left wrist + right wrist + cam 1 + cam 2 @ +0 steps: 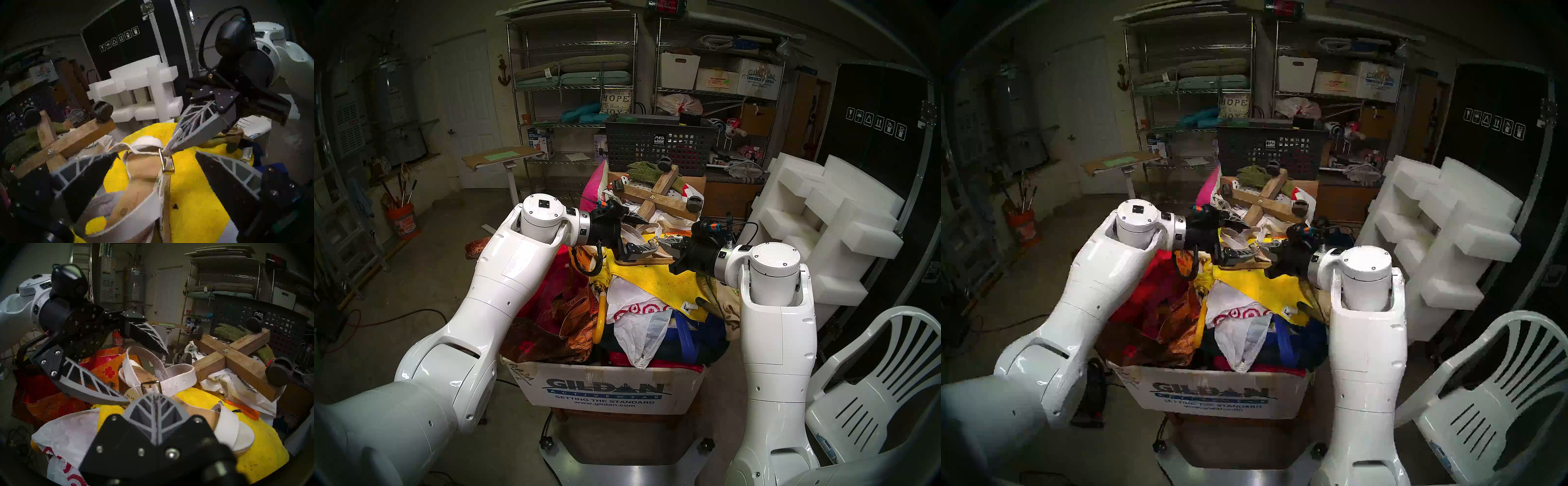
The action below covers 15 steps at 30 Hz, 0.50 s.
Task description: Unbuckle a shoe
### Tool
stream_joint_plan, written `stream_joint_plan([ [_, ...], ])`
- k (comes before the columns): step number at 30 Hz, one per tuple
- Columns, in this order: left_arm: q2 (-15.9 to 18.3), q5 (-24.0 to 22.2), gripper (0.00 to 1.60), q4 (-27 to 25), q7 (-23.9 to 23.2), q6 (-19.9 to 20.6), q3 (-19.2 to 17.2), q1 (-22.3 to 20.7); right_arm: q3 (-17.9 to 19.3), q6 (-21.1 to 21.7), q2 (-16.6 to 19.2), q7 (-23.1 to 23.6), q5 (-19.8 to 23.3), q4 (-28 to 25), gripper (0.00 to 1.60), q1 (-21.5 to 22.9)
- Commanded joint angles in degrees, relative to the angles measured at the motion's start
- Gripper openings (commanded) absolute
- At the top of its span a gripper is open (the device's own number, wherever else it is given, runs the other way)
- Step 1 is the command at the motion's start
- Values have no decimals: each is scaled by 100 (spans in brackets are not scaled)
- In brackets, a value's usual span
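A: Shoe (pixel 169 385) first: where is it?

B: The cream-white sandal lies on a yellow cloth (pixel 192 191) atop a heaped cardboard box (pixel 605 390), between both arms.

A: And the right gripper (pixel 165 149)?

B: Its fingers are pressed together, the tips pinching the strap right at the metal buckle (pixel 167 162).

A: The left gripper (pixel 147 377)?

B: Spread wide, one finger on either side of the ankle strap (pixel 178 378); whether either finger touches the sandal can't be told.

A: Anything behind?

B: A wooden cross with castors (pixel 656 197).

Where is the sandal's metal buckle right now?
In the left wrist view the buckle sits mid-frame on the sandal, above the yellow cloth, between the open left gripper's fingers, at the shut right gripper's tips.
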Motion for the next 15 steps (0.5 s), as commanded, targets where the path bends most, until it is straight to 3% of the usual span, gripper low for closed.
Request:
stream_joint_plan([
  [1,-36,57,160,132,39,-253,-13,-310,-4,-2,-17,12,30,-115,0,70],
  [12,-59,7,148,339,-135,-456,-44,-372,-4,-2,-17,12,30,-116,0,70],
  [15,-77,-26,137,403,-199,-488,-60,-389,-4,-2,-18,12,30,-116,0,70],
])
